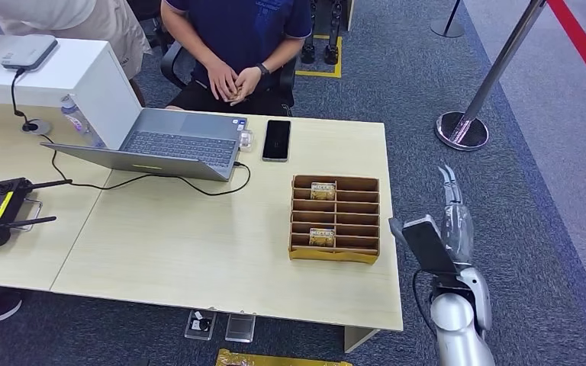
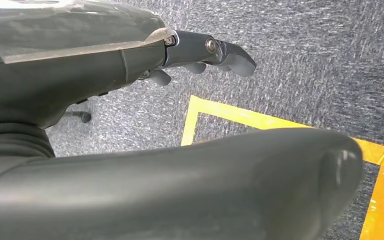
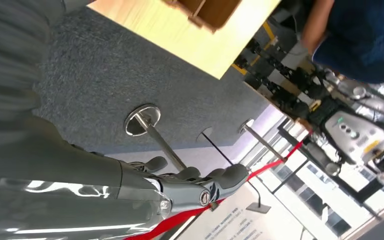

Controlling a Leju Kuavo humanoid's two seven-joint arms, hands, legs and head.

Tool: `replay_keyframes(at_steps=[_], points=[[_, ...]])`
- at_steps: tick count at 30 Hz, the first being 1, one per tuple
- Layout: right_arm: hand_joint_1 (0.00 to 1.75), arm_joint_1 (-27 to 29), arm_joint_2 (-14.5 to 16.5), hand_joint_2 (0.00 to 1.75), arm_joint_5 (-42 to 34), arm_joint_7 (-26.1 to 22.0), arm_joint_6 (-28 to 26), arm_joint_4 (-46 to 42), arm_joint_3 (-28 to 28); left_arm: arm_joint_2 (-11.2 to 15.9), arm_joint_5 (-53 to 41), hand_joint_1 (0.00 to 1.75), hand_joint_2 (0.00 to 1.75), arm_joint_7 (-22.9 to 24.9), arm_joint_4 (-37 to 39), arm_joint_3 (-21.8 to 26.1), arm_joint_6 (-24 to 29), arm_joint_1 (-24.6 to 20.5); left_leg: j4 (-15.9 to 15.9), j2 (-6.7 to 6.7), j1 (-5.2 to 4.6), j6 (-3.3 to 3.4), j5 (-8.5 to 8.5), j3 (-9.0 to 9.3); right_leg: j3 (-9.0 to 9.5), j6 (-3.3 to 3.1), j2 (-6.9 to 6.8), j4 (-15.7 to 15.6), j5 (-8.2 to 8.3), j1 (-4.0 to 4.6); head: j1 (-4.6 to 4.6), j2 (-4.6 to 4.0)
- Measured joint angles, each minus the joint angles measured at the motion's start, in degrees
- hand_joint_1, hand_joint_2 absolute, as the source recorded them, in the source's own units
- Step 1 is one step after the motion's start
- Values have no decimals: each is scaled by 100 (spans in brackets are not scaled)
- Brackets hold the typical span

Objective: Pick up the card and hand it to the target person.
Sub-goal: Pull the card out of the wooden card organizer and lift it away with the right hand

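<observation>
Right arm (image 1: 458, 328) was silver, rounded, black cable looped at wrist. Right hand (image 1: 452, 221) had glossy translucent-grey shell, dark fingers (image 3: 230, 175), silver screws. Left hand (image 2: 130, 75) dark grey, ribbed cover.

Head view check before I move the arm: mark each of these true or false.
1. The wooden card holder sits on the table. True.
2. The right hand already holds a card. False: it is empty, off the table's edge over carpet.
3. The phone lies beside the laptop. True.
4. The holder is empty. False: cards stand in two slots.
5. The laptop is closed. False: open.
</observation>
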Motion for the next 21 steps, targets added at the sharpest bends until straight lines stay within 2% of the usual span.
replay_keyframes(at_steps=[18,21], points=[[38,-50,16,175,170,353,-7,87,123,0,-33,0,0,8,1,-1,2,-9,0,-1,0,0,0,1,1,0,-2,0,0,0,-7,0],[45,-89,38,175,350,716,-17,167,244,-1,-68,0,0,16,2,0,6,-10,0,-3,0,0,1,0,1,0,-4,0,0,0,-7,0]])
